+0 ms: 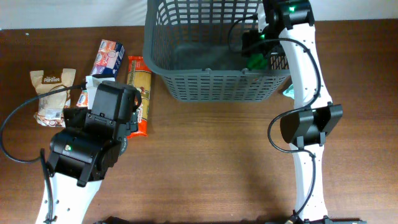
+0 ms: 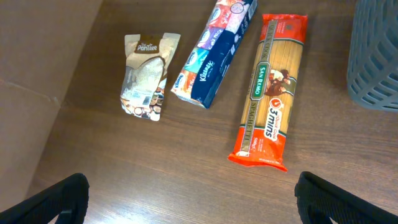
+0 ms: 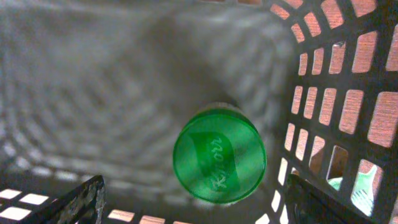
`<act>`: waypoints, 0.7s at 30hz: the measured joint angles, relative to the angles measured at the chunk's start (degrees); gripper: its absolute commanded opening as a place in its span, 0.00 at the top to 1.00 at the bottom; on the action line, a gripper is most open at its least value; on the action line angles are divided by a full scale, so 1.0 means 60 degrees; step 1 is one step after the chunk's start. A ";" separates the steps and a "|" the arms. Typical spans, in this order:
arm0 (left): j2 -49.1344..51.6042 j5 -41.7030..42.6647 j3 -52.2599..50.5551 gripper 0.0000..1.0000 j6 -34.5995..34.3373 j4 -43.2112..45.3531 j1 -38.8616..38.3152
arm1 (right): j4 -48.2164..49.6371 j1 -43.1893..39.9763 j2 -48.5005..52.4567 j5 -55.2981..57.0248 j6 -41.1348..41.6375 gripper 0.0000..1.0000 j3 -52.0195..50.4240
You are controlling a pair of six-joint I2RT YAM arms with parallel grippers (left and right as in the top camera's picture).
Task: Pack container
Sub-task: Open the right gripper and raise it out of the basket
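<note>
The container [image 1: 211, 84], a dark grey lattice basket, stands at the table's far middle. My right gripper [image 1: 256, 43] reaches down into its right end. In the right wrist view a green-lidded Knorr jar [image 3: 219, 154] stands upright on the basket floor close to the lattice wall [image 3: 323, 106]. The right gripper [image 3: 202, 208] is open, its fingers wide on either side and clear of the jar. My left gripper [image 2: 196, 208] hangs open over bare table, just short of an orange San Remo spaghetti packet [image 2: 268, 93]. In the overhead view the left wrist [image 1: 112, 106] hides its fingers.
Left of the basket lie the spaghetti packet [image 1: 140, 93], a blue Kleenex pack [image 2: 214, 53] [image 1: 107, 58] and a small beige Pantree bag [image 2: 146, 78] [image 1: 50, 93]. A teal object [image 1: 289, 92] sits outside the basket's right wall. The basket corner [image 2: 376, 56] shows in the left wrist view.
</note>
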 measured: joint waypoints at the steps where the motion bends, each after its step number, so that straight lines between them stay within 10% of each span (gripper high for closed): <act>1: 0.0000 0.0000 -0.0004 0.01 0.0000 -0.0004 0.0000 | -0.0044 0.0000 0.0000 -0.0015 0.0000 0.16 0.0120; 7: 0.0000 0.0000 0.0000 0.01 0.0000 -0.0004 0.0000 | -0.0091 -0.0004 -0.0226 -0.0080 -0.0011 0.00 0.1137; 21: 0.0000 0.0000 -0.0004 0.01 0.0000 -0.0004 0.0000 | -0.0255 -0.2113 -0.4430 0.0058 0.0721 0.01 0.2135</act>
